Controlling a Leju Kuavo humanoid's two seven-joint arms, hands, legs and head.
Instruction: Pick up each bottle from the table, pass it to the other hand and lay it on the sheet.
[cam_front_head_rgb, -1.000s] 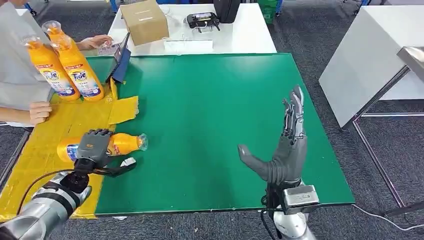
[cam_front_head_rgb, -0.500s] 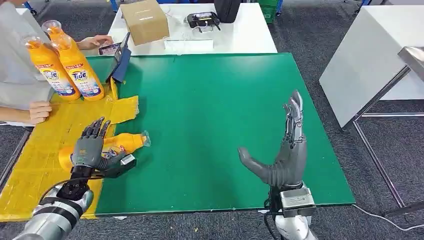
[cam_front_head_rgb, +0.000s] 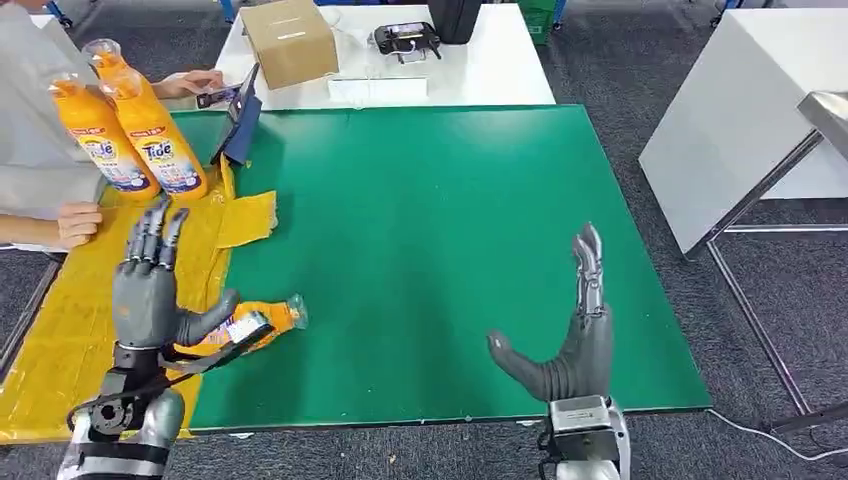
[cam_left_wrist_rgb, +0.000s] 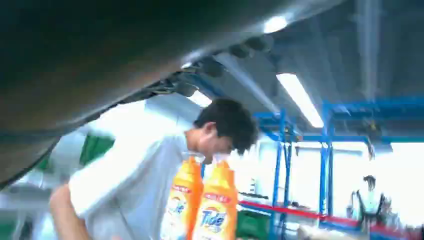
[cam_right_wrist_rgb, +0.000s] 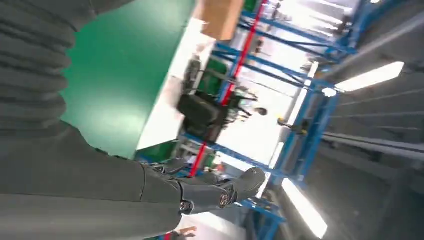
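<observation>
Left hand lifted off the Tide bottle — fingers now spread, empty. Bottle lying on yellow sheet edge, neck over green counter. Right hand open, idle — placement looks done.

Your head view looks steeply down over the green table. Your left wrist view tilts up, close, toward the person at 10 o'clock and the upright bottles, shared with the head view. Your right wrist view skims along the table.
</observation>
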